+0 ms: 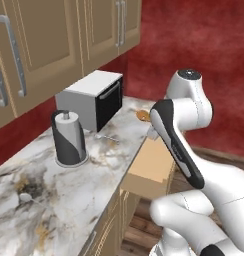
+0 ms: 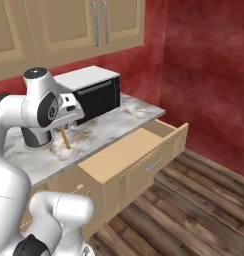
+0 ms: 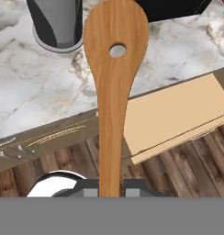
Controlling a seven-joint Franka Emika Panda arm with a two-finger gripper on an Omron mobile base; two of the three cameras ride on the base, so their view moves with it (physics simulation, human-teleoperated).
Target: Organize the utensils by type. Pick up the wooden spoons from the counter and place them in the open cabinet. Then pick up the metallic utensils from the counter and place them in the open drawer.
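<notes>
Gripper point(image 3: 110, 186) at the bottom middle of the hand view pinches the handle of a wooden spoon point(image 3: 114, 69), which points up the frame over the counter point(image 3: 40, 96). In the right base view the open drawer point(image 2: 125, 150) sits in the middle. This spoon should go into the open drawer, I think, so lift slowly and keep it steady.

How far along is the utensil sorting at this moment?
Nothing looks placed yet: the drawer is open with a bare bottom. In hand: the gripper is shut on a wooden spoon, held above the counter edge. Left: putting away that spoon, and a metal spoon lies on the counter.
</notes>
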